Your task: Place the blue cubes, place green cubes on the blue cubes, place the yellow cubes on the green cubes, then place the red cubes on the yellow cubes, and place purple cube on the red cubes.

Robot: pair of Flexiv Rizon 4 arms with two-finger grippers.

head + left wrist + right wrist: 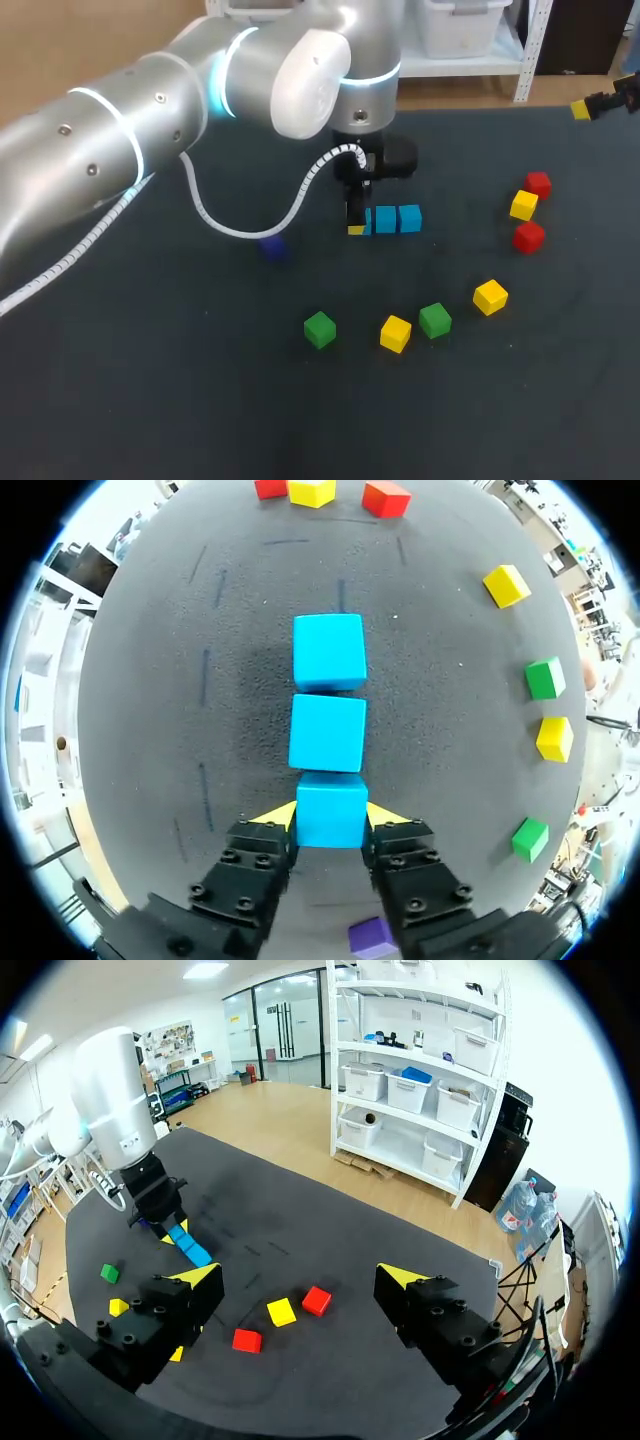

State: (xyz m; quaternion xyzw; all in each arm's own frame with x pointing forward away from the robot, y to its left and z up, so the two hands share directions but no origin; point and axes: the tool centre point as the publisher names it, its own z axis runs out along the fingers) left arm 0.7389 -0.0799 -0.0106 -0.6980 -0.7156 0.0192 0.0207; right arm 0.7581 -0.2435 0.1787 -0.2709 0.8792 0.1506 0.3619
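Blue cubes point(328, 730) lie in a tight row on the table point(150, 400), the left pincer point(330, 816) closed on the end cube point(330, 798), seemingly squaring it up as base layer, while the right pincer point(300, 1276) hangs wide open, empty, well apart from that row.

- Left arm point(110, 150): enters from left side, extends past table middle; wrist turned straight down.
- Left gripper point(358, 228): low at table surface, fingers vertical.
- Left fingertips point(278, 815): yellow tips pressed against opposite sides of blue cube point(331, 825), cube clamped between them.
- Right arm: only its end shows, at far right corner in head view.
- Right gripper point(300, 1280): raised above table, fingers spread wide, well apart from left gripper.
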